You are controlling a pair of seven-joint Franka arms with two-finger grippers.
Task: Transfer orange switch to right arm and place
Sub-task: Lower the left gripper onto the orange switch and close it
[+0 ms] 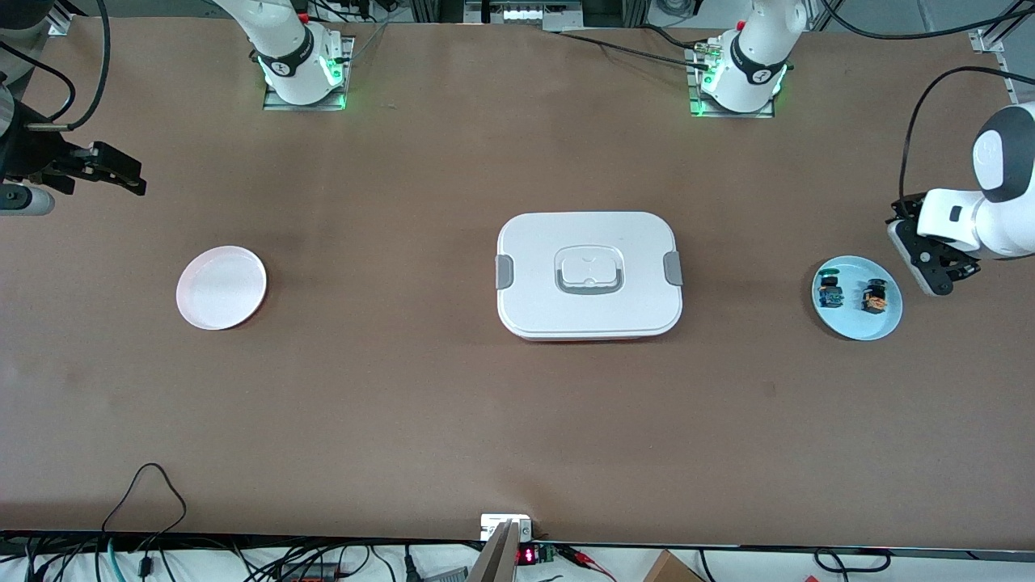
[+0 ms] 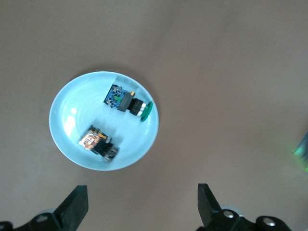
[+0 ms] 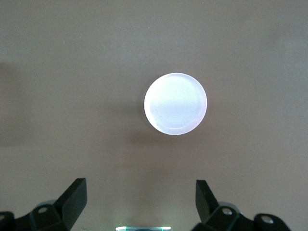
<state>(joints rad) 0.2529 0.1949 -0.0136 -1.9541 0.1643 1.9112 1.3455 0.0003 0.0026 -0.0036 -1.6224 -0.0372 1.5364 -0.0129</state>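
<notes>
Orange switch (image 2: 98,143) lay at the blue plate's (image 2: 67,115) seven o'clock; your left gripper (image 2: 142,204) and right gripper (image 3: 141,202) hung spread apart. You risked grabbing the green switch (image 2: 126,102) beside it.

The left gripper (image 1: 930,267) hangs in the air at the left arm's end of the table, fingers spread wide and holding nothing. The right gripper (image 1: 121,174) hangs at the right arm's end, likewise wide apart and unladen.
</notes>
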